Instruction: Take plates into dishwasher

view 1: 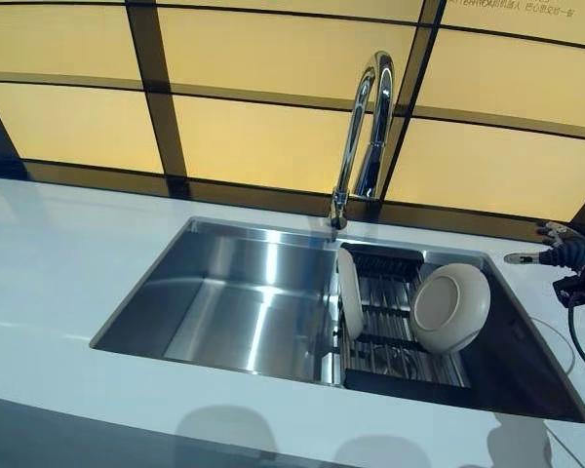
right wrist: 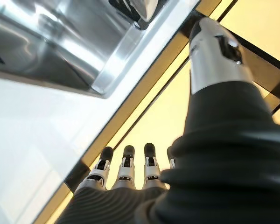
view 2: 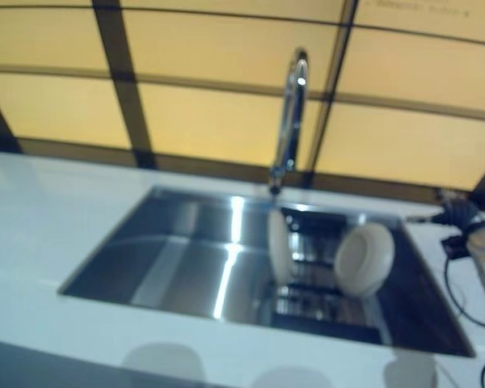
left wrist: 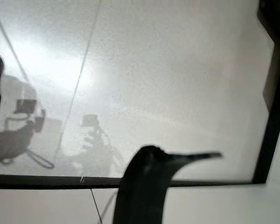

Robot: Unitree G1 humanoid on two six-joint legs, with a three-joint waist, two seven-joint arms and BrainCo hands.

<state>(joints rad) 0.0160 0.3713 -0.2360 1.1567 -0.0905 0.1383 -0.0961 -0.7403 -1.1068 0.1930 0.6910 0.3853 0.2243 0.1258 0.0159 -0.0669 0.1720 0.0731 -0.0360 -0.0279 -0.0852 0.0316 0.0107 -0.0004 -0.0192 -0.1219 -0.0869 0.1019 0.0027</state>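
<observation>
Two cream round plates stand on edge in the dark wire rack (view 1: 400,331) set in the right part of the brushed steel sink (view 1: 234,302): in the left eye view the edge-on plate (view 1: 349,292) stands upright at the rack's left side, and the tilted plate (view 1: 450,307) leans with its face toward the camera on the rack's right. A curved chrome tap (view 1: 366,127) rises behind the sink. The right hand (view 1: 556,249) hovers over the white worktop (view 1: 49,283) at the sink's right rim, up beside the yellow panelled wall, so the tilted plate lies to its left and lower, nearer than the edge-on one

Right eye view: same layout; right hand (view 2: 457,212) at the far right, apart from both plates

Left wrist view: only a dark part of the left hand (left wrist: 144,186) shows over pale floor, well away from the sink; whether its fingers are spread or curled, I cannot tell

Right wrist view: fingers (right wrist: 126,168) straight and side by side, thumb (right wrist: 214,51) out, nothing held. I judge the right hand is the nearer one for the reach
</observation>
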